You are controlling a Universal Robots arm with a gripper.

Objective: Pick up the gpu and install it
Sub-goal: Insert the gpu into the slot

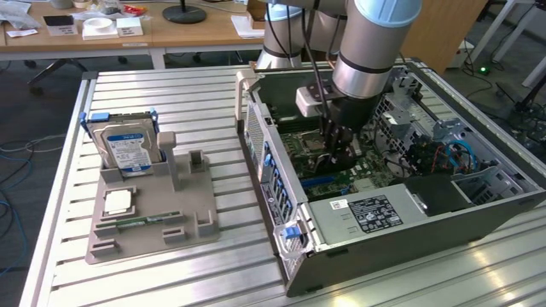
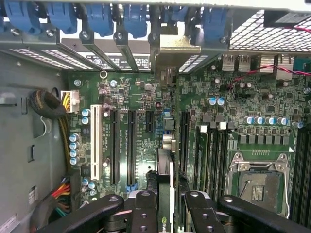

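The black two-fingered gripper [image 1: 339,152] on the big grey robot arm [image 1: 369,61] is closed on the gpu [image 2: 165,170], a thin flat dark card with a long shiny metal strip [image 2: 172,48] at one end. The card stands on its edge, squeezed from both sides, low inside the open grey metal computer case [image 1: 410,246] near the centre of the exterior view. It sits right over the long black slots [image 2: 131,145] on the green main board [image 2: 243,92]. I cannot tell if it is pushed in. I think the card is light and stiff but easy to hurt: its tiny parts could snap, and it could crack if bent. The best place to hold it looks like its flat sides near the edge, as the fingers [image 2: 145,213] do here. Now from the exterior view's left: at about nine o'clock a silver hard drive with a blue label [image 1: 126,150] stands up in a grey plastic tray [image 1: 149,240]. At about eight o'clock a square silver chip [image 1: 117,203] lies flat and a narrow green memory stick [image 1: 137,222] stands on its long edge in the same tray. All of this rests on a silver metal table with long ribs [image 1: 171,96], which looks hard and slippery. At about eleven o'clock, behind the table, is a brown wooden desk [image 1: 204,35] with white boxes [image 1: 128,27] on it. Loose cables [image 1: 22,148] lie on the grey floor [image 1: 34,102].
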